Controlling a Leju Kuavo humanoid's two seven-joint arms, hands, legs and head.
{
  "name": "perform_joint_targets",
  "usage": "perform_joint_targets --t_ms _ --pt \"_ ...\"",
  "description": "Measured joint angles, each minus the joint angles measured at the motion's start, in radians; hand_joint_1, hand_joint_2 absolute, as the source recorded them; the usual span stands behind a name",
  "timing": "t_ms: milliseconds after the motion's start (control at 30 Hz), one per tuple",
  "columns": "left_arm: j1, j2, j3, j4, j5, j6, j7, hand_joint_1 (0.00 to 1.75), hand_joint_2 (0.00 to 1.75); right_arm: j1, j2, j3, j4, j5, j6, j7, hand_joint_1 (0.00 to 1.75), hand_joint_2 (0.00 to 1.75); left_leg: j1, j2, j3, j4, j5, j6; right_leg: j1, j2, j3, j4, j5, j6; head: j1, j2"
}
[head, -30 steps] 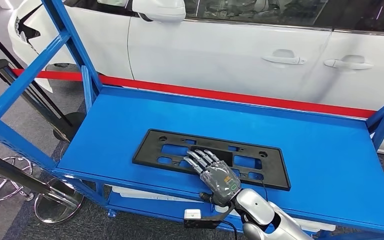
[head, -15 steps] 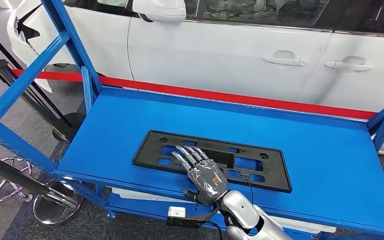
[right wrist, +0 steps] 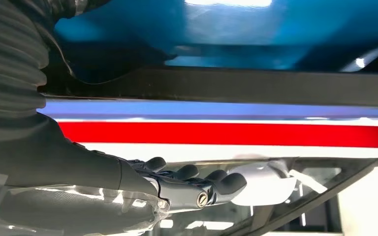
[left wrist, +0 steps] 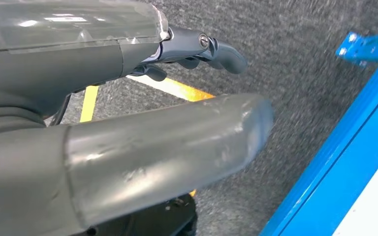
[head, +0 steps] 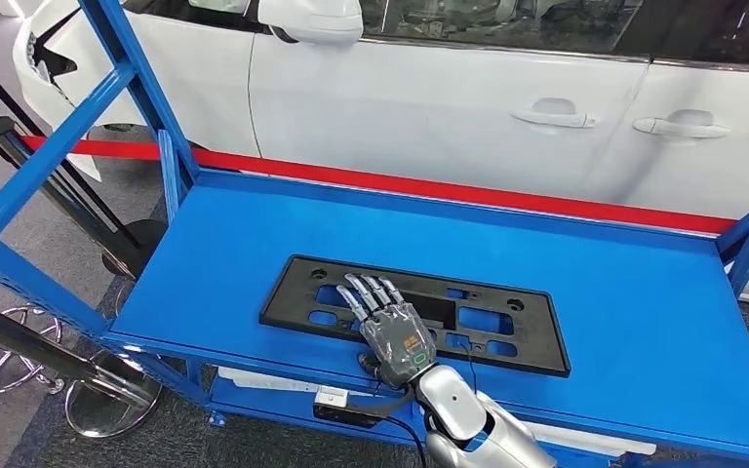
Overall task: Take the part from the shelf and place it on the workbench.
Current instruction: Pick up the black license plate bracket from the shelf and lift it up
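Lying flat on the blue shelf [head: 254, 234], the black part [head: 507, 327] is a long rectangular frame with cut-out openings, set near the shelf's front edge and roughly midway along its length. The right robot hand [head: 390, 327] rests palm down over the left half of the part, its fingers [head: 363, 292] stretched out straight and slightly apart across the frame's openings, closing on nothing; its wrist hangs over the shelf's front edge. In the right wrist view the same right robot hand [right wrist: 128, 191] reaches out with its fingers extended, the dark bar of the part [right wrist: 216, 88] beside it against the blue shelf surface. Beyond the shelf's far edge runs a red barrier strip [head: 507, 192], and behind that stands a white car [head: 429, 97] with its doors shut. The left robot hand [left wrist: 103, 123] hangs beside the shelf's blue frame above grey carpet [left wrist: 295, 64] crossed by a yellow line [left wrist: 177, 88]; it holds nothing and the thumb lies straight, but I cannot tell how far the fingers are curled.
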Motion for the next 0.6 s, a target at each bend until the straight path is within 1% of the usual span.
perform_joint_targets --t_ms 33,67,100,133,167,200,233,267,300,333,367,400,433,467,533,567,600 --pt "0.000 0.000 0.000 0.000 -0.004 0.000 0.000 0.00 0.00 -0.002 0.006 0.000 0.014 0.025 -0.012 0.012 0.00 1.75 0.001 0.000 0.000 0.002 -0.003 -0.005 -0.002 0.000 0.002 -0.004 0.002 -0.004 0.000 0.000" --pt "-0.001 0.001 0.000 0.000 -0.007 0.000 0.000 0.00 0.00 -0.005 0.012 0.000 0.029 0.052 -0.025 0.024 0.00 1.75 0.002 0.001 -0.004 0.014 -0.014 -0.010 -0.005 -0.001 0.005 -0.009 0.004 -0.010 0.000 0.000" --pt "-0.001 0.001 0.000 0.000 -0.009 -0.001 -0.001 0.00 0.00 -0.010 0.018 0.000 0.042 0.072 -0.033 0.034 0.00 1.75 0.003 0.001 -0.018 0.047 -0.035 -0.015 -0.008 -0.002 0.008 -0.014 0.007 -0.016 0.000 0.000" --pt "-0.002 0.002 0.000 0.000 -0.010 -0.001 -0.001 0.00 0.00 -0.013 0.023 0.000 0.055 0.085 -0.038 0.040 0.00 1.75 0.004 0.001 -0.042 0.100 -0.066 -0.018 -0.009 -0.003 0.010 -0.017 0.008 -0.019 0.000 0.000" --pt "-0.001 0.002 0.000 0.000 -0.010 -0.001 -0.001 0.00 0.00 -0.016 0.028 0.000 0.067 0.094 -0.043 0.044 0.00 1.75 0.005 0.001 -0.074 0.169 -0.099 -0.021 -0.009 -0.004 0.011 -0.017 0.008 -0.022 0.000 0.000" --pt "-0.001 0.003 0.000 0.000 -0.010 -0.002 -0.001 0.00 0.00 -0.017 0.031 0.000 0.076 0.097 -0.046 0.046 0.00 1.75 0.005 0.001 -0.106 0.235 -0.126 -0.024 -0.008 -0.004 0.010 -0.016 0.007 -0.023 0.000 0.000" --pt "0.001 0.004 0.000 0.000 -0.010 -0.002 -0.001 0.00 0.00 -0.017 0.033 0.000 0.083 0.099 -0.048 0.046 0.00 1.75 0.005 0.001 -0.127 0.277 -0.136 -0.027 -0.008 -0.004 0.011 -0.015 0.007 -0.023 0.000 0.000" --pt "0.002 0.005 0.000 0.000 -0.010 -0.002 -0.001 0.00 0.00 -0.018 0.035 0.000 0.089 0.099 -0.049 0.046 0.00 1.75 0.006 0.001 -0.130 0.282 -0.125 -0.028 -0.008 -0.004 0.011 -0.014 0.006 -0.023 0.000 0.000" --pt "0.002 0.006 0.000 0.000 -0.010 -0.002 -0.001 0.00 0.00 -0.020 0.037 0.000 0.093 0.100 -0.049 0.046 0.00 1.75 0.008 0.001 -0.113 0.247 -0.097 -0.029 -0.009 -0.002 0.012 -0.012 0.004 -0.022 0.000 0.000" --pt "0.002 0.007 0.000 0.000 -0.011 -0.001 -0.001 0.00 0.00 -0.022 0.039 0.000 0.096 0.105 -0.050 0.049 0.00 1.75 0.010 0.002 -0.080 0.180 -0.059 -0.029 -0.009 -0.001 0.012 -0.009 0.002 -0.019 0.000 0.000" --pt "0.001 0.008 0.000 0.000 -0.013 -0.001 -0.001 0.00 0.00 -0.024 0.040 0.000 0.099 0.115 -0.051 0.054 0.00 1.75 0.011 0.002 -0.045 0.108 -0.031 -0.027 -0.008 0.001 0.013 -0.006 0.000 -0.016 0.000 0.000" --pt "-0.001 0.009 0.000 0.000 -0.015 -0.001 -0.001 0.00 0.00 -0.027 0.042 0.000 0.103 0.134 -0.053 0.065 0.00 1.75 0.010 0.001 -0.017 0.050 -0.012 -0.023 -0.006 0.003 0.012 -0.003 -0.002 -0.011 0.000 0.000" --pt "-0.002 0.010 0.000 0.000 -0.017 -0.001 -0.001 0.00 0.00 -0.029 0.043 0.000 0.108 0.163 -0.058 0.080 0.00 1.75 0.008 -0.001 -0.001 0.016 -0.005 -0.019 -0.005 0.004 0.012 -0.002 -0.003 -0.006 0.000 0.000" --pt "-0.003 0.010 0.000 0.000 -0.021 -0.001 -0.001 0.00 0.00 -0.030 0.043 0.000 0.114 0.199 -0.063 0.099 0.00 1.75 0.004 -0.002 0.003 0.006 -0.006 -0.013 -0.003 0.005 0.011 -0.002 -0.002 0.000 0.000 0.000" --pt "-0.003 0.010 0.000 0.000 -0.028 0.000 -0.001 0.00 0.00 -0.030 0.043 -0.003 0.132 0.281 -0.077 0.147 0.13 1.75 0.005 -0.001 0.004 0.001 0.000 0.001 -0.005 0.005 0.012 -0.003 -0.002 0.010 0.000 0.000" --pt "-0.004 0.010 0.000 0.000 -0.033 0.000 -0.001 0.00 0.00 -0.029 0.043 -0.008 0.143 0.314 -0.086 0.177 0.24 1.75 0.006 0.000 0.005 -0.002 0.003 0.008 -0.006 0.005 0.009 0.006 -0.010 0.015 0.000 0.000" --pt "-0.004 0.010 0.001 0.000 -0.036 0.000 -0.001 0.00 0.00 -0.028 0.041 -0.014 0.154 0.336 -0.096 0.212 0.55 1.75 0.009 0.001 0.005 -0.006 0.006 0.015 -0.007 0.004 -0.002 0.032 -0.029 0.020 0.000 0.000"
